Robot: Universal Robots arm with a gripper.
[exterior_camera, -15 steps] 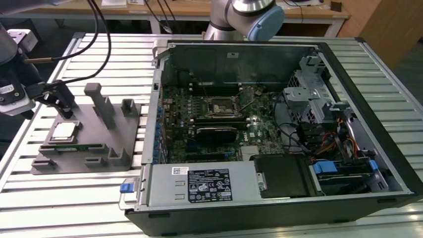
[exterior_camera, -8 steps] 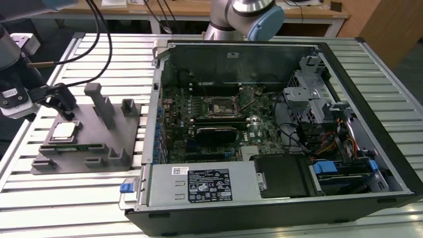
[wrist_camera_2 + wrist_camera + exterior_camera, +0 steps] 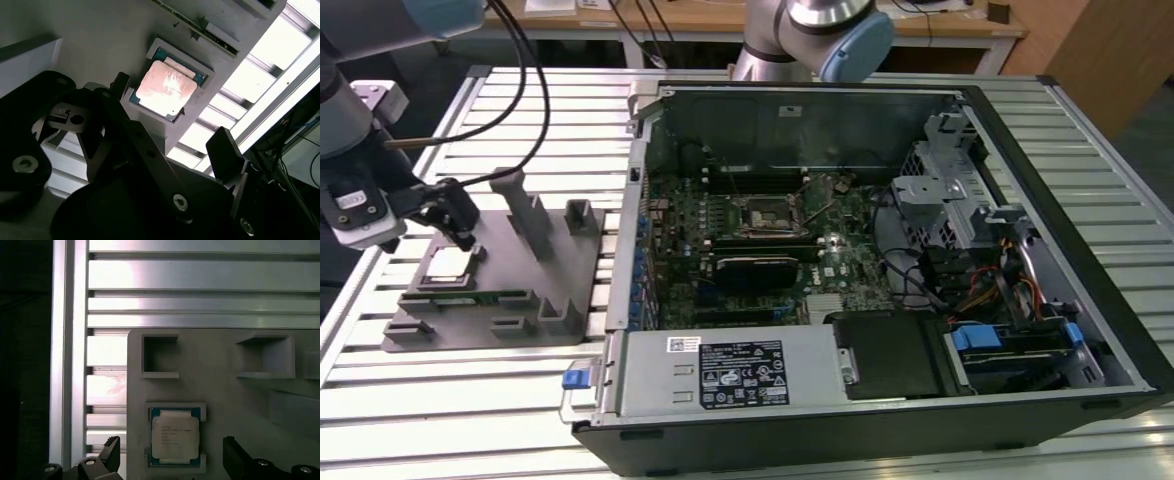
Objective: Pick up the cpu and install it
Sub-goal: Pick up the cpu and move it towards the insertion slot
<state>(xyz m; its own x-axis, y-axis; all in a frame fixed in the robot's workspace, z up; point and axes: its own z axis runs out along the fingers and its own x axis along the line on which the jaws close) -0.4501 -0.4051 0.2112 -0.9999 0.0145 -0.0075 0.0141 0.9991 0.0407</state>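
The cpu point(image 3: 175, 436) lies flat in a shallow square recess of the grey tray point(image 3: 225, 390), its pale metal top facing up and a thin blue-green edge showing around it. In the second wrist view the same chip point(image 3: 166, 88) sits squarely in that recess, with nothing resting on it. The jaws are spread wide: in both wrist views one dark tip stands off each of two opposite sides of the chip, with clear gaps between, so nothing is pinched. The tips hang low over the tray.

In the exterior view the cpu point(image 3: 450, 262) is near the tray's point(image 3: 440, 330) end at the exterior view's left, directly under the jaws, which hang from the arm point(image 3: 347, 130). Beside the chip a narrow green circuit strip point(image 3: 467, 295) lies in a slot, and upright grey posts point(image 3: 534, 215) rise from the tray further toward the exterior view's right.

The tray rests on a table point(image 3: 480, 400) of aluminium slats. Just beside it, on the exterior view's right, an open computer case point(image 3: 1067, 200) lies on its side, with its motherboard point(image 3: 761, 260) exposed and a square socket frame point(image 3: 767, 213) well apart from the chip. Behind the case stands the base of a second arm point(image 3: 814, 35).
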